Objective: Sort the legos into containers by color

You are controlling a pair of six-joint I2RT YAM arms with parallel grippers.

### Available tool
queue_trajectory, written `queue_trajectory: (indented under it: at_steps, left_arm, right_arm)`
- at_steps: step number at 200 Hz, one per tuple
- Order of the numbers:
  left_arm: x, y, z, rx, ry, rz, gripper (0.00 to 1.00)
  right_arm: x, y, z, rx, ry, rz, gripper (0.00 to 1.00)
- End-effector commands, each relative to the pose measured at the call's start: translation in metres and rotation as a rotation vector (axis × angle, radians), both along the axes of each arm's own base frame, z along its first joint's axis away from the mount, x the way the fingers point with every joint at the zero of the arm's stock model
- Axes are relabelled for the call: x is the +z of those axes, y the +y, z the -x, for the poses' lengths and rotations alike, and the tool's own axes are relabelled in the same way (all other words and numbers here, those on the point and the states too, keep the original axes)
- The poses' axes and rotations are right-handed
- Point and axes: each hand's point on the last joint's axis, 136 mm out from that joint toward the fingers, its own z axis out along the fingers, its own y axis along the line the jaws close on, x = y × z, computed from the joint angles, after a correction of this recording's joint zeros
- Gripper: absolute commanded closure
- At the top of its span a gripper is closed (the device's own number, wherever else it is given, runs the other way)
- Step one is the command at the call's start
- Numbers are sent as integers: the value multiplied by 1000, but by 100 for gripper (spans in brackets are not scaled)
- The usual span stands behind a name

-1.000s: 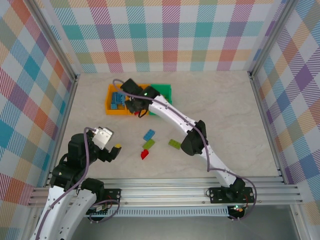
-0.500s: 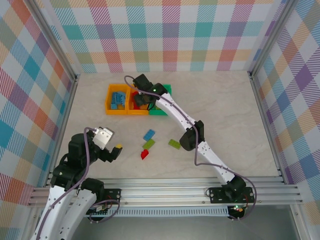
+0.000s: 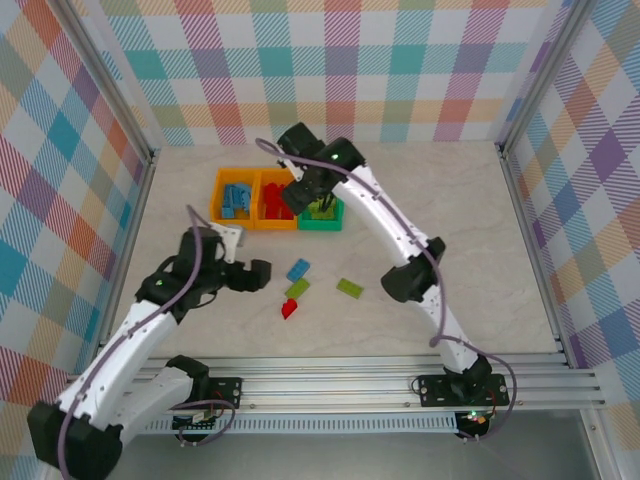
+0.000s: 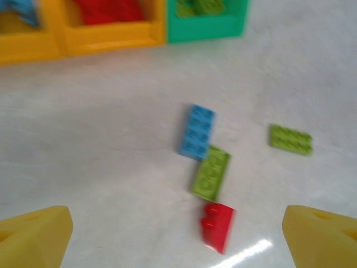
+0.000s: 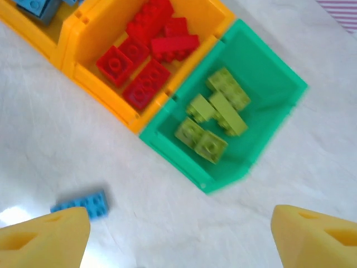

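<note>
My right gripper (image 5: 178,240) hangs over the green bin (image 5: 254,75) with its fingers spread and nothing between them; its wrist cam looks straight down on the lime legos (image 5: 215,114) inside, plus the red legos (image 5: 145,61) in the orange bin (image 5: 92,39) touching it. My left gripper (image 4: 178,237) is spread wide too, on the near side of the green bin; its cam gets the loose ones on the table (image 4: 100,145): a blue brick (image 4: 197,131), a lime brick (image 4: 211,173) just beside it, a red brick (image 4: 217,226) next, and a second lime brick (image 4: 290,138) apart to the right. Overhead adds the end orange bin (image 3: 218,205) with blue legos (image 3: 237,197).

Smooth plastic legos (image 4: 196,132) lie ahead of the matt yellow left fingertips (image 4: 33,237) on a glossy, stone-patterned table (image 4: 100,139).
</note>
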Motion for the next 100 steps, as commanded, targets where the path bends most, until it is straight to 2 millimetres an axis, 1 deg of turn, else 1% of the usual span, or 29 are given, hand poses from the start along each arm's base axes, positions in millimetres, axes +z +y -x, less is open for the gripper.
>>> queue_trajectory:
  at_steps: [1, 2, 7, 8, 19, 20, 24, 26, 29, 32, 39, 40, 43, 47, 48, 49, 51, 53, 54, 67, 82, 100]
  left_arm:
    - [-9, -30, 1, 12, 79, 9, 2]
    - [-11, -31, 1, 16, 83, 6, 2]
    - [-16, -36, -3, 30, 101, -1, 2]
    - [-18, -37, -4, 34, 106, -4, 2]
    - [-32, -48, -12, 58, 142, -24, 3]
    - [-33, -49, -13, 60, 144, -25, 3]
    - [-38, -53, -17, 62, 154, -35, 3]
    - [-40, -55, -19, 61, 157, -41, 3]
    - [-43, -57, -22, 64, 162, -50, 3]
    - [-48, -59, -25, 62, 169, -65, 4]
    - [-55, -65, -33, 63, 177, -89, 4]
    - [-57, -65, -34, 62, 180, -93, 4]
    - [-60, -68, -38, 58, 184, -103, 4]
    - [-65, -72, -42, 49, 190, -114, 4]
    - [-65, -73, -44, 48, 188, -115, 4]
    - [-67, -74, -45, 45, 189, -119, 4]
    - [-69, -76, -47, 40, 192, -126, 4]
    - [-71, -78, -49, 37, 193, -131, 4]
    - [-73, -78, -50, 36, 195, -133, 4]
    - [-89, -85, -63, 22, 213, -190, 5]
    - [-108, -88, -74, 16, 236, -252, 6]
    - [-128, -86, -84, 30, 261, -317, 11]
  right_arm:
    - [13, -44, 23, 35, -11, 126, 6]
    - [16, -45, 24, 36, -21, 119, 5]
    - [15, -51, 29, 41, -25, 125, 2]
    - [18, -54, 32, 43, -34, 119, 0]
    - [21, -67, 50, 57, -43, 86, 0]
    - [24, -68, 52, 58, -49, 76, 0]
    - [23, -74, 64, 65, -37, 53, 0]
    - [21, -75, 66, 66, -31, 52, 0]
    - [24, -79, 76, 68, -24, 22, 0]
    - [27, -81, 81, 69, -21, 4, 0]
    - [24, -85, 100, 77, 19, -45, 0]
    - [24, -85, 105, 82, 32, -61, 0]
    - [23, -86, 111, 90, 45, -76, 0]
    - [21, -85, 121, 85, 78, -117, 0]
    - [20, -86, 127, 85, 96, -135, 0]
    - [20, -86, 127, 85, 96, -135, 0]
    - [17, -86, 135, 90, 121, -157, 0]
    - [16, -86, 138, 92, 128, -163, 0]
    - [14, -86, 143, 95, 144, -177, 0]
    - [1, -87, 170, 88, 229, -238, 0]
    - [-14, -89, 190, 51, 294, -287, 0]
    - [-22, -86, 207, 27, 339, -362, 1]
